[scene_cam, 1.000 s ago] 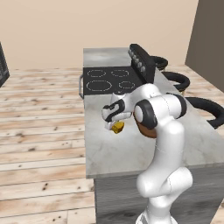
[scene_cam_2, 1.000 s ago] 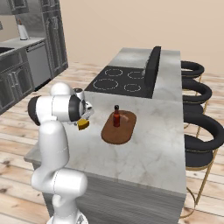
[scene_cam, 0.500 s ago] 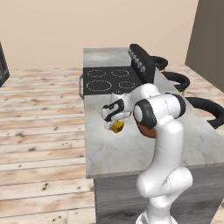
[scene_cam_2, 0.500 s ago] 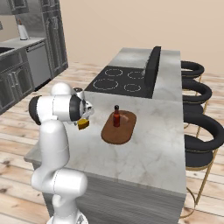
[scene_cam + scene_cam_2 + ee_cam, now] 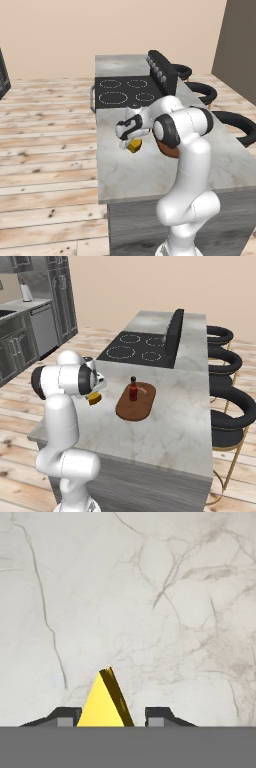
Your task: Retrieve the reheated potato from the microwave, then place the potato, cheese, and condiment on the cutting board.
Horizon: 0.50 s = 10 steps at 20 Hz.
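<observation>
Left base view: white jointed arm, bent low over the pale marbled stone counter [image 5: 150, 175]. Two-finger gripper [image 5: 131, 142] directly over a small bright yellow wedge of cheese [image 5: 134, 146], which rests on the stone near the counter's front edge. Flat reddish-brown wooden cutting board [image 5: 167, 149], mostly hidden behind the forearm. Black stovetop [image 5: 125, 91] beyond.

Right base view: cheese [image 5: 94, 399] at the gripper [image 5: 97, 390], well apart from the cutting board [image 5: 136, 401]. Slim dark red condiment bottle with black cap [image 5: 133, 389], upright on the board. A pale patch beside the bottle may be the potato; too small to tell.

Hand view: cheese [image 5: 106, 701], point up, between the two dark fingertips [image 5: 64, 716]. A gap shows on one side; whether the claw pinches the wedge cannot be told.

Handling note: the wedge tapers, so grip low on its broad faces, squarely, and confirm hold before lifting towards the board's bare end.
</observation>
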### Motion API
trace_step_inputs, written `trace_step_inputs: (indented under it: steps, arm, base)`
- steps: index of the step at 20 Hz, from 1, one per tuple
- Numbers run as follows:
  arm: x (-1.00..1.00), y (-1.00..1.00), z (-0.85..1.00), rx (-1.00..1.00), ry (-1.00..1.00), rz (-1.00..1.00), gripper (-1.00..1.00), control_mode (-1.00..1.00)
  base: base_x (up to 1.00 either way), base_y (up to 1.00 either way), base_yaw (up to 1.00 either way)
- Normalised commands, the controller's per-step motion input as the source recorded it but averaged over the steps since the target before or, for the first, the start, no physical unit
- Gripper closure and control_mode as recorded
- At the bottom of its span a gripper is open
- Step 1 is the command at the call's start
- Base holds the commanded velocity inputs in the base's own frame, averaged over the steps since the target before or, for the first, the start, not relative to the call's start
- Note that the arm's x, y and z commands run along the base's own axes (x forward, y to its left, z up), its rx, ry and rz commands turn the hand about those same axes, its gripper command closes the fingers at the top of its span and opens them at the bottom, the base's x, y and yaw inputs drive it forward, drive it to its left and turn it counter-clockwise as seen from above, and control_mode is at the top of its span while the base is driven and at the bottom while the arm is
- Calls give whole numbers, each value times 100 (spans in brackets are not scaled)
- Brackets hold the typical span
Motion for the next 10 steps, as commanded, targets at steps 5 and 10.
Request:
trace_step_inputs:
  steps: [5, 10]
  arm:
    - [-14, -8, -3, 0, 0, 0, 100, -100]
    - [-21, -23, 19, 0, 0, 1, 100, -100]
  base:
    - [0, 0, 0]
    - [0, 0, 0]
